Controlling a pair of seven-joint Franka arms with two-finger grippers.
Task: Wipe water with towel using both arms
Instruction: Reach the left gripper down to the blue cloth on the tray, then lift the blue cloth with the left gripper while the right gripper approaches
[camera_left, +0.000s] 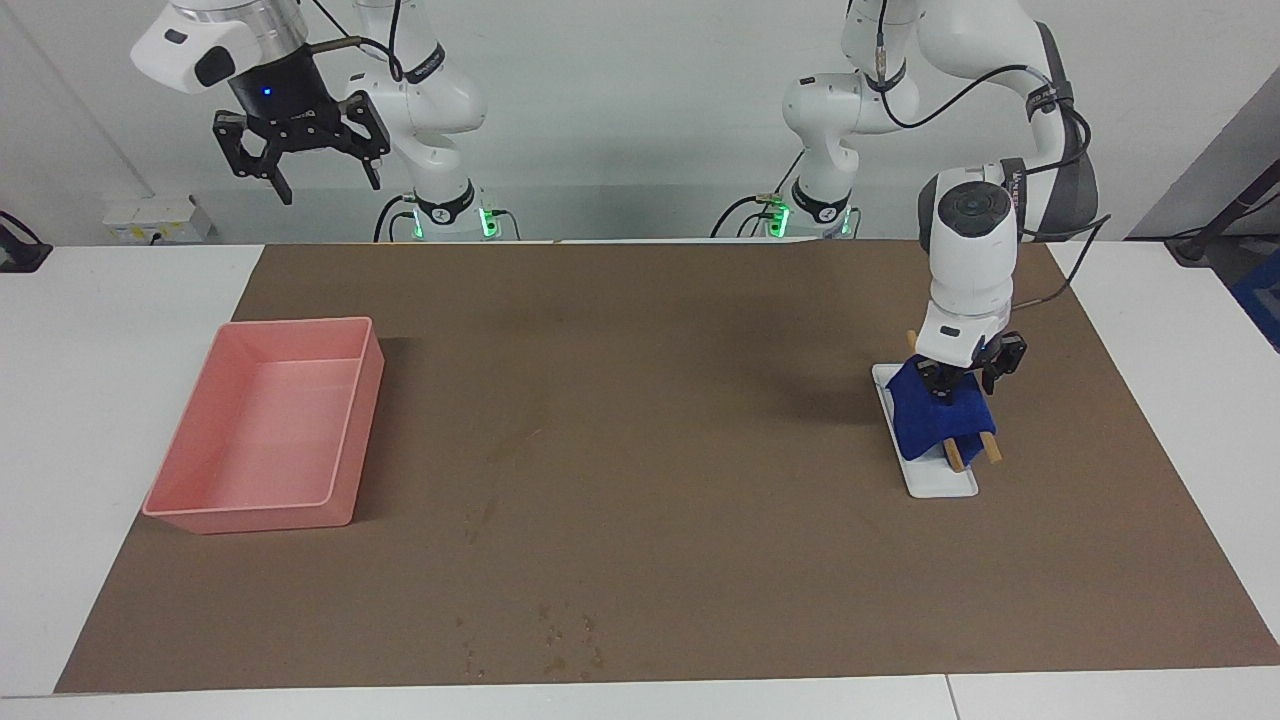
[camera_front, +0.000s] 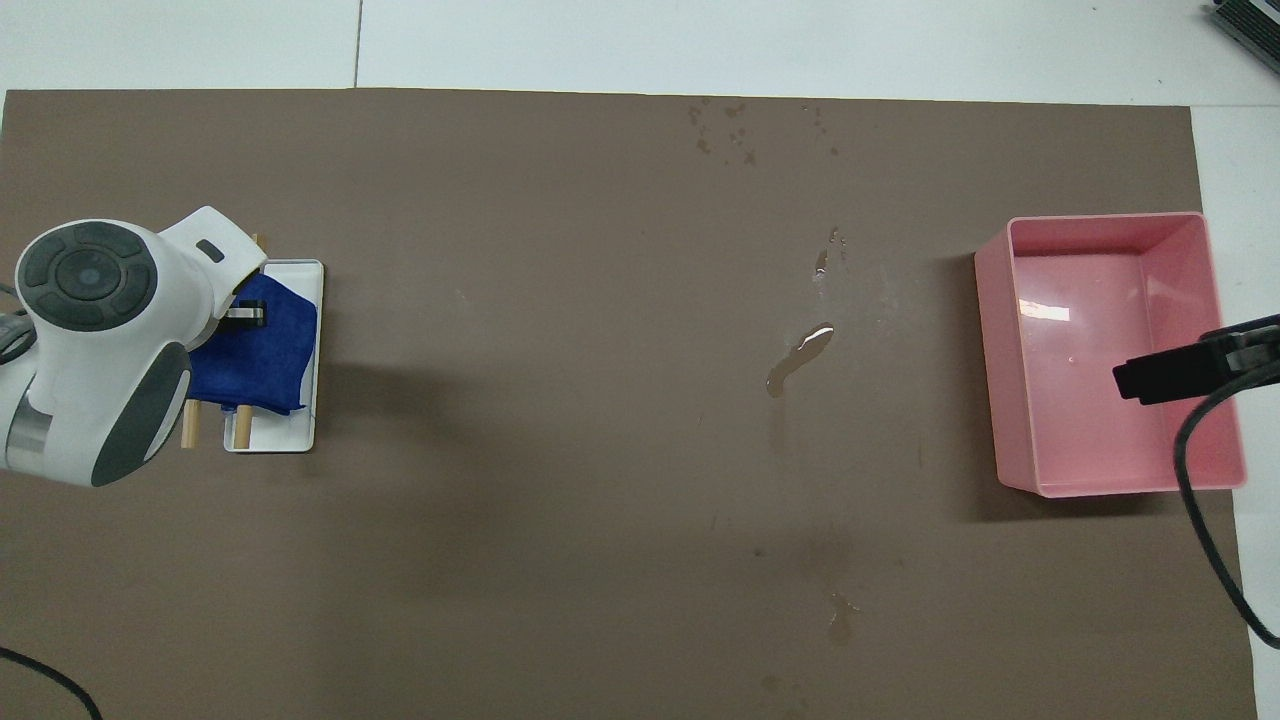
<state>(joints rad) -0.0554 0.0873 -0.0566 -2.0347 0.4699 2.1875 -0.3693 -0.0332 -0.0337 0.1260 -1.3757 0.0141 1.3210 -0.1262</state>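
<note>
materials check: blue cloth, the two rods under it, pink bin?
Towel: soft napped fabric, likely microfibre; it drapes and sags over the rods. Rods: look like plain unfinished wood, tan and matte. Pink tray: probably moulded plastic, smooth and semi-gloss; its floor shows a light glare in the overhead view.

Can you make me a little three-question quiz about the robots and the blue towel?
1. True or false: the towel lies inside the pink tray.
2. Which gripper is down on the towel: A) left gripper, B) right gripper?
3. What does the towel hang over?

Key: 1. False; it is on a rack at the left arm's end of the table. 2. A. 3. Two wooden rods on a white base.
</note>
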